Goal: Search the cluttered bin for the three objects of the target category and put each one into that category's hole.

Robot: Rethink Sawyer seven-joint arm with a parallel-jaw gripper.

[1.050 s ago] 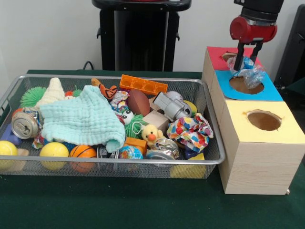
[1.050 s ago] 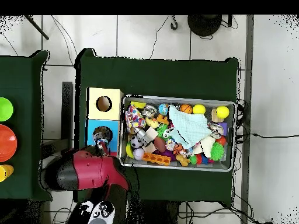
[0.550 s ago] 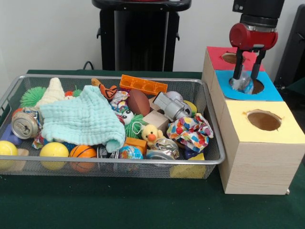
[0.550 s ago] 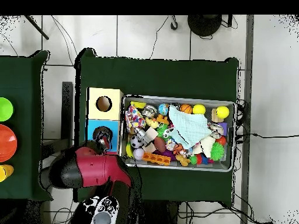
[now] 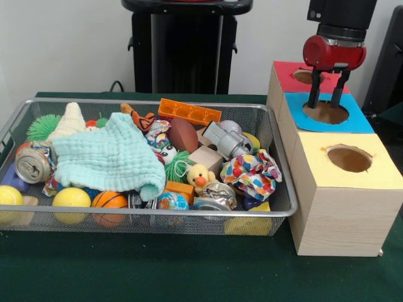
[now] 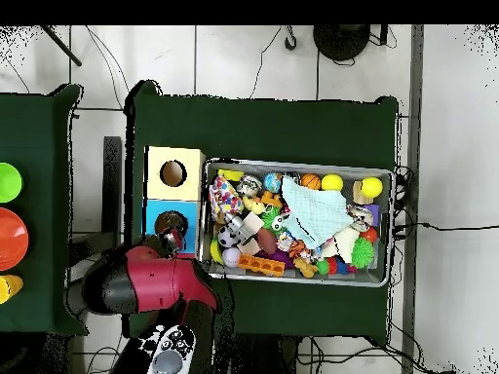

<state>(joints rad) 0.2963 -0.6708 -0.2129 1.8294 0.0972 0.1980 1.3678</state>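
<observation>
My gripper (image 5: 326, 100) hangs open just above the hole of the blue-topped box (image 5: 359, 123), with nothing between its fingers. In the overhead view the gripper (image 6: 172, 238) shows at the blue box (image 6: 154, 212), half covered by the red arm. The red-topped box (image 5: 286, 70) lies behind the blue one and the yellow-topped box (image 5: 378, 176) in front; each has a round hole. The wire bin (image 5: 145, 217) to the left holds a crumpled spotted wrapper (image 5: 253, 173), crushed cans (image 5: 33, 165) (image 5: 217, 195), balls, a mint cloth (image 5: 110, 157) and blocks.
An orange brick plate (image 5: 189, 112) leans at the bin's back wall. A yellow duck (image 5: 200, 177) and a wooden cube (image 5: 206, 157) lie mid-bin. In the overhead view a second table at the left carries a green dish (image 6: 8, 182) and an orange dish (image 6: 10, 237).
The crumpled clear wrapper held by the gripper a second ago has gone down into the blue box's hole. The gripper has opened and now holds nothing.
</observation>
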